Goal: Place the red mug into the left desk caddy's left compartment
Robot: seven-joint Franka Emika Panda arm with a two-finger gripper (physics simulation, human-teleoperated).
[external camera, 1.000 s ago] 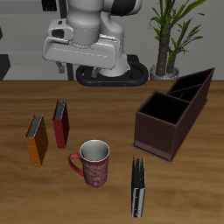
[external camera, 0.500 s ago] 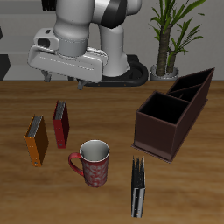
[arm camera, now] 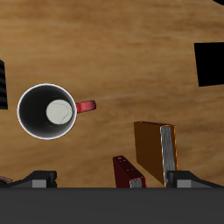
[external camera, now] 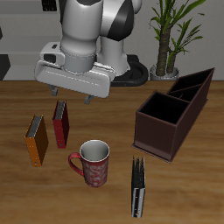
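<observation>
The end effector (external camera: 73,96) hung above the bench (external camera: 114,122), fingers spread wide and holding nothing. The red mug (external camera: 93,163) stood upright near the front edge, well apart from the desk caddy (external camera: 173,114).

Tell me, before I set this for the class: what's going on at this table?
A robot arm is working at a table. Its gripper hangs open in the air above the books, holding nothing. The red mug stands upright near the table's front edge, untouched. The caddy sits apart from the mug, and its compartments look empty. A red book and an orange book stand beside the mug, and a dark book stands nearer the front.
</observation>
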